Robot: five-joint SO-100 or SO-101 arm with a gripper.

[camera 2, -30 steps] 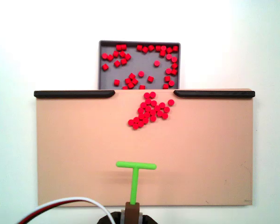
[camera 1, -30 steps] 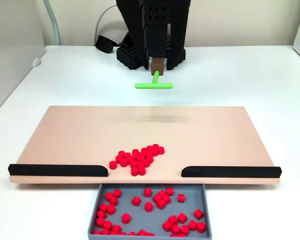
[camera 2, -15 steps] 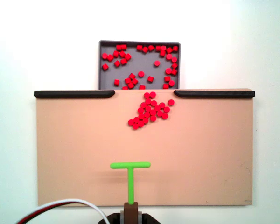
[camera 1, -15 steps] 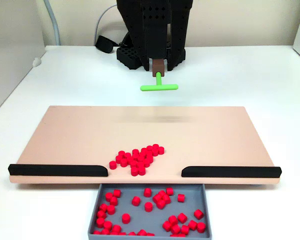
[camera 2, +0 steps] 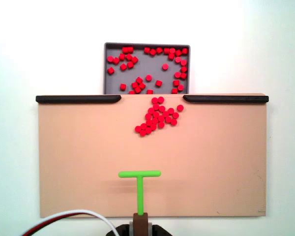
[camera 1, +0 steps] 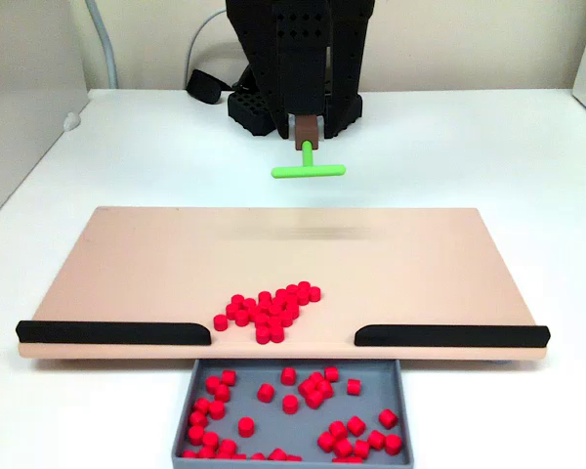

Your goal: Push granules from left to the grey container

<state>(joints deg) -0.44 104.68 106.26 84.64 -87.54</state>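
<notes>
Your arm's gripper (camera 1: 308,127) sat at the far edge of the beige board (camera 1: 156,264), with a brown block at its tip carrying a green T-shaped pusher (camera 1: 308,168); the fingers themselves were hidden, so whether they were apart or clamped could not be told. In a fixed view from above, the pusher (camera 2: 139,184) appeared over the board (camera 2: 78,162), its crossbar well apart from the granules (camera 2: 158,116). Your loose pile of red granules (camera 1: 268,311) lay on the board near the gap between the two black strips (camera 1: 113,332). The grey container (camera 1: 293,369) sat just beyond that gap, against the board's edge, already holding many scattered granules.
</notes>
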